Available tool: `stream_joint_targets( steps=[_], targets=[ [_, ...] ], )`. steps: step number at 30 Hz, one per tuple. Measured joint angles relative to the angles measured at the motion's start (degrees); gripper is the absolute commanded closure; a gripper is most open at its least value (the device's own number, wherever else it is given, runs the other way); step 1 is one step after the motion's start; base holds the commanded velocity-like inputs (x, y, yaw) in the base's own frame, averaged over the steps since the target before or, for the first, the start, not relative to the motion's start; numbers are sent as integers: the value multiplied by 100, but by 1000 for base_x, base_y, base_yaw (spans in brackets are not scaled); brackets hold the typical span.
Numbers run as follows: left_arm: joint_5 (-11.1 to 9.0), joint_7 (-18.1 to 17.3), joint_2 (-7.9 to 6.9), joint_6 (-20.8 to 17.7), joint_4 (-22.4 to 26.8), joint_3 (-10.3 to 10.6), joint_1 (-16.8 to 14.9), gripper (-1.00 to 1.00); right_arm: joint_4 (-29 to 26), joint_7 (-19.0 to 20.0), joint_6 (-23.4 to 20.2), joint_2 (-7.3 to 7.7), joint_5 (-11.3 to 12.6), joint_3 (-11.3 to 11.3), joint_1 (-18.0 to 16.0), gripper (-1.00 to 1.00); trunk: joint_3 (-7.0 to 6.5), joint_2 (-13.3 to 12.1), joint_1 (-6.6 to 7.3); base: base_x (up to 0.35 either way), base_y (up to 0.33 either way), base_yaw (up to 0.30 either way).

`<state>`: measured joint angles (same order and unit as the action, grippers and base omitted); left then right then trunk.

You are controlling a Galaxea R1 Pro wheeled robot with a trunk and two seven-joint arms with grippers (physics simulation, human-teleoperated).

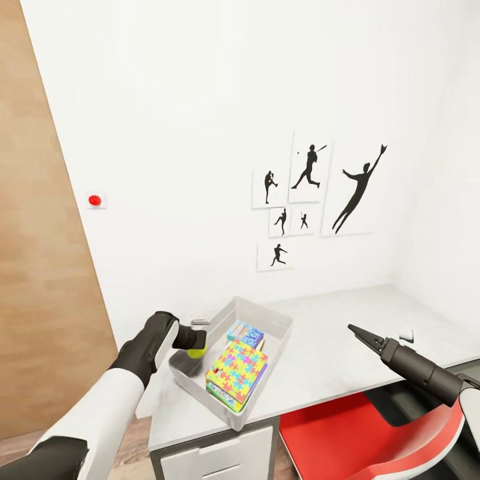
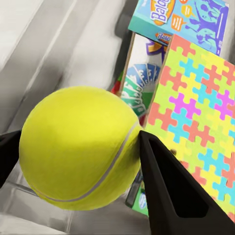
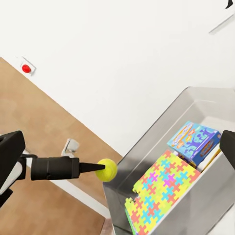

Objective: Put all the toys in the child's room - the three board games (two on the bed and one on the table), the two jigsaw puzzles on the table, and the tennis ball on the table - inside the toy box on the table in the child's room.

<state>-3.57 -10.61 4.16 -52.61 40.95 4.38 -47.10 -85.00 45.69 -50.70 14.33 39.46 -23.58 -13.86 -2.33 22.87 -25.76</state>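
One tennis ball [image 2: 81, 147] sat clamped between the two dark fingers [image 2: 171, 191] of the left end effector [image 1: 195, 341], held over the near-left end of the toy box [image 1: 283, 325]; whether the ball touched the bin wall could not be told. From the right wrist view the ball [image 3: 106, 170] hung at the bin's corner, just beyond the rim [image 3: 147, 142].

Partly hidden: the left end effector's fingertips lay behind the ball in the head view. Under the top jigsaw puzzle [image 1: 239, 364] a stack of box edges showed, but how many sheets and boxes lay beneath could not be counted. A white, green and red printed box [image 2: 139, 78] was visible only as a strip between the jigsaw and the bin wall. The blue board game [image 1: 245, 333] lay at the far side of the jigsaw, part covered by it.

Toy box contents: jigsaw uppermost, blue game beside it, further boxes below. The bin stood on the worktop [image 1: 347, 353], near its left end.

Right end effector [image 1: 355, 331] hovered over the worktop, well apart from the bin, fingers spread wide open, holding nothing.

Surroundings: a small white object [image 1: 406, 335] near the right wall, a red chair [image 1: 360, 437] beneath the worktop, silhouette posters [image 1: 309, 200], a red wall button [image 1: 95, 199].
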Motion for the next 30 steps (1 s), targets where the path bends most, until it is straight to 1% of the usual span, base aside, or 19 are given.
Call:
stream_joint_targets(
  steps=[10,22,30],
  targets=[
    [22,172,-7,216,-3,-5,0,100,0,2,0,0,0,0,0,-100,0,0,0,0,0,0],
    [18,185,-10,221,-13,-6,0,100,0,2,0,0,0,-6,0,-100,0,0,0,0,0,0],
    [20,185,5,183,-159,-7,0,100,0,2,0,0,0,-3,0,-100,0,0,0,0,0,0]
  ],
)
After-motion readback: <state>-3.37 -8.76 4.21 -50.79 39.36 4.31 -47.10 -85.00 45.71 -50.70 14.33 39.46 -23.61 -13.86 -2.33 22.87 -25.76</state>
